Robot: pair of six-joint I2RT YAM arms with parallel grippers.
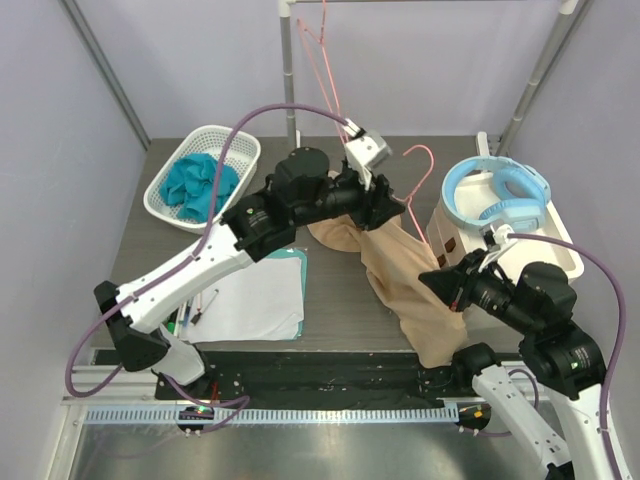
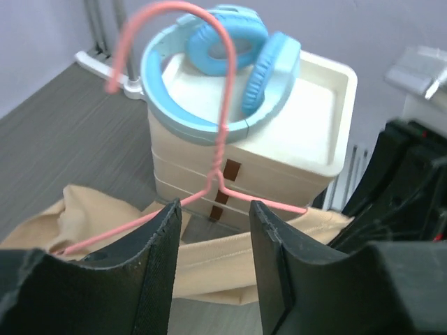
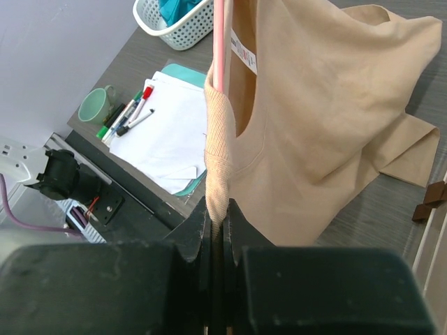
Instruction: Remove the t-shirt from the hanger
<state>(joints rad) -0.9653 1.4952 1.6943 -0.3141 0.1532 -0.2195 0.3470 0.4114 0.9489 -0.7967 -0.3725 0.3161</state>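
- Reaching over the dark grey desk (image 1: 340, 300) from the near left corner, the left arm (image 1: 230, 245) stretches out long and high to the middle.
- Its left claw (image 2: 213, 230) is open. The two black fingers (image 2: 157, 258) stand apart, with the thin pink wire hanger (image 2: 222, 139) showing in the gap between them.
- I cannot tell if the fingers touch the wire.
- The right arm (image 1: 540, 310) is bent at the near right and points left.
- Its right claw (image 3: 215, 209) is squeezed tight on the ribbed collar of the soft tan t-shirt (image 3: 328, 105).
- The t-shirt is on the hanger between the two claws. Its bottom part lies crumpled on the desk.
- A cream stack of boxes (image 2: 307, 139) stands just to the right of the hanger, with round blue headphones (image 2: 269, 73) on top.
- The right arm is close on the right side of the left claw.
- On the left are a white plastic basket (image 1: 170, 195) with a teal cloth (image 1: 200, 185) inside, white paper sheets (image 1: 255, 295), some pens (image 1: 195, 310) and a green mug (image 3: 94, 106).
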